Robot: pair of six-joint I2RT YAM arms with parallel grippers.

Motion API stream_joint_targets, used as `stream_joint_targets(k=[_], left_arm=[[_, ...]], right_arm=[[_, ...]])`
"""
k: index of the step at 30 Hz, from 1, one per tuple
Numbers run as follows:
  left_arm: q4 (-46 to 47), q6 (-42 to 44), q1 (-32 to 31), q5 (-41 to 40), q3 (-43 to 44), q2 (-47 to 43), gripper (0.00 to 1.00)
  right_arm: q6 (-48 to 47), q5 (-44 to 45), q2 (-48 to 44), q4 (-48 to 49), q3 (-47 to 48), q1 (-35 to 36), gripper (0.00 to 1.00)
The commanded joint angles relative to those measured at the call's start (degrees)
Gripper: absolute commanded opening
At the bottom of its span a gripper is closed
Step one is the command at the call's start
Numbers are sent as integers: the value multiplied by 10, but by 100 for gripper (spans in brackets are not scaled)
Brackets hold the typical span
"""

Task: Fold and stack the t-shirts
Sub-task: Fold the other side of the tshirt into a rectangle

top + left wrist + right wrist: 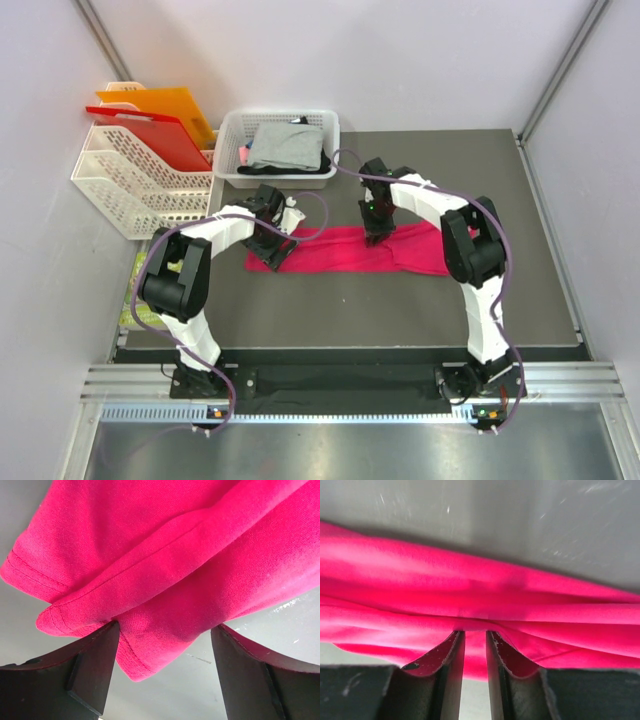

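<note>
Bright pink-red cloth t-shirt point(350, 250) lies as a strip mid-frame on the dark desk point(400, 320). Right claw point(377, 236) is slightly open over its upper fold. Left claw point(272, 250) gapes over the left hem. Best to seat it on both layers, then lift evenly.

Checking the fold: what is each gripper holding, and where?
The right gripper holds nothing, slightly open over the pink-red t-shirt by a fold along one long edge, about mid-length. The left gripper stands open over the shirt's left end, holding nothing.
</note>
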Motion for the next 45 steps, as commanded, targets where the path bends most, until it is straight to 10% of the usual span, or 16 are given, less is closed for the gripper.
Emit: stream_joint_targets(k=[1,24,34,45], left_arm=[[-7,17,3,-40,-7,8,78],[-41,51,5,-75,31,-11,77],[-100,27,4,-32,215,-10,79],[-99,-24,-45,93,217,77,78]], right_arm=[[-12,18,5,12,40,-19,24],[-12,54,-65,-26,125,-64,36],[-9,76,-185,-8,-66,-106,35],[9,91,-206,30,-190,-164,30]])
